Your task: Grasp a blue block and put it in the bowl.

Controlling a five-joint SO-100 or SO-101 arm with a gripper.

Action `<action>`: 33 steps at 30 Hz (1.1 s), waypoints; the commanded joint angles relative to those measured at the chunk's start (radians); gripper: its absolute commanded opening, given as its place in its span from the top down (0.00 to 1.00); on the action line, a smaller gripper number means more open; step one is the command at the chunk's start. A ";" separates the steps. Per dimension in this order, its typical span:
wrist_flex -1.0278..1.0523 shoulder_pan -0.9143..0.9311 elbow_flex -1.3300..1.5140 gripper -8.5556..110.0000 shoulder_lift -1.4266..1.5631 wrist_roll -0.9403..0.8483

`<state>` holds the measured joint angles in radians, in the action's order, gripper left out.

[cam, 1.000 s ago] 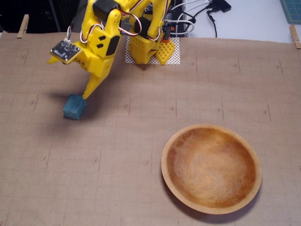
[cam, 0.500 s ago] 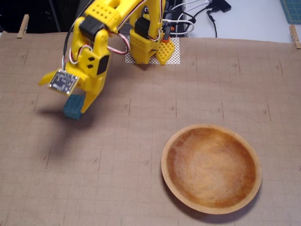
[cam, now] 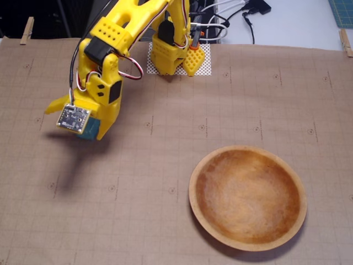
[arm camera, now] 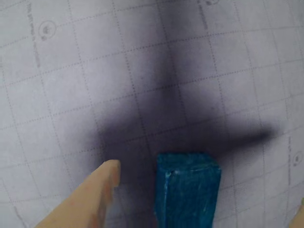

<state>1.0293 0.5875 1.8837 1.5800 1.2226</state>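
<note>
The blue block [arm camera: 187,192] stands on the gridded paper at the bottom middle of the wrist view. My gripper [arm camera: 206,187] is open around it: one finger [arm camera: 90,202] is left of the block with a small gap, and the other barely shows at the right edge. In the fixed view the yellow gripper [cam: 91,131] hangs low at the left of the mat, covering most of the blue block [cam: 92,130], of which only a teal sliver shows. The wooden bowl [cam: 192,193] sits empty at the lower right, well away from the gripper.
The arm's yellow base [cam: 174,55] stands on a white mesh pad at the top centre, with cables [cam: 237,16] behind it. Wooden clips [cam: 26,30] [cam: 346,43] pin the brown grid mat's far corners.
The gripper has swung left and come down over the block, from beside it to straddling it. The block and the bowl have not moved.
</note>
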 commanded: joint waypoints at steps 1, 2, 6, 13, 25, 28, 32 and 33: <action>0.054 -0.006 -0.034 0.49 0.018 -0.012; 0.072 -0.006 -0.031 0.49 0.018 -0.012; 0.112 -0.008 -0.026 0.49 0.017 -0.014; 0.100 0.006 0.017 0.49 0.012 -0.052; 0.014 0.029 -0.054 0.49 -0.133 -0.054; 0.012 0.048 -0.060 0.50 -0.133 -0.058; 0.012 0.078 -0.060 0.50 -0.143 -0.060; 0.012 0.086 -0.061 0.50 -0.153 -0.060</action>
<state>1.0492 0.6535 1.8791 1.4143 1.1720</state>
